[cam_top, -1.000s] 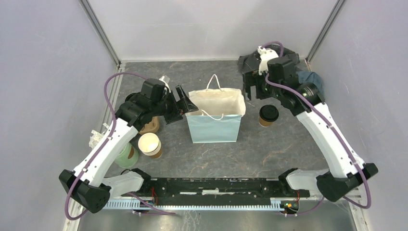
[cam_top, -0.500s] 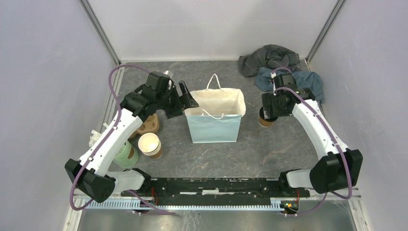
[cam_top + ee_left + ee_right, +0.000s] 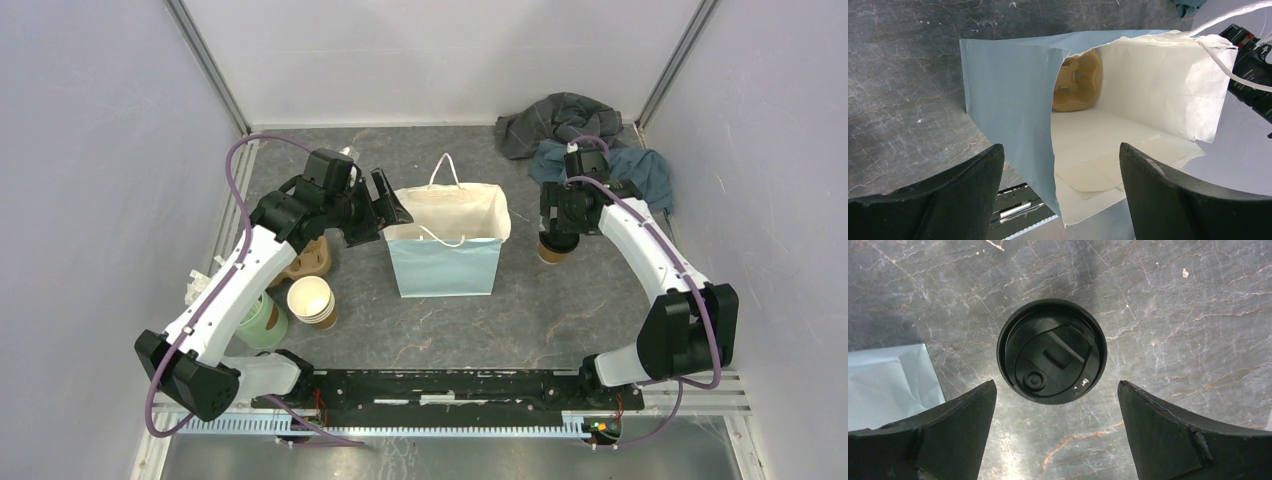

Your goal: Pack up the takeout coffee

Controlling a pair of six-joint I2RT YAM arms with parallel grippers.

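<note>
target: small brown paper cup with round black plastic lid (image 3: 1052, 351), upright, just right of pale blue paper bag (image 3: 445, 262) | right gripper (image 3: 1056, 385): spread wide above it | left gripper (image 3: 1060, 147): spread, straddling the bag's wall | crumpled grey and blue cloths (image 3: 560, 115) behind

One lidded coffee (image 3: 1051, 351), one bag (image 3: 445, 268), two cloths (image 3: 556, 117).

White arm links (image 3: 230, 290), black joints and bases, purple cables (image 3: 232, 158); fingers (image 3: 948, 200) matte black, broad, curved.

Glossy plstc lid (image 3: 1052, 352), matt paper bag (image 3: 1008, 95)
</note>
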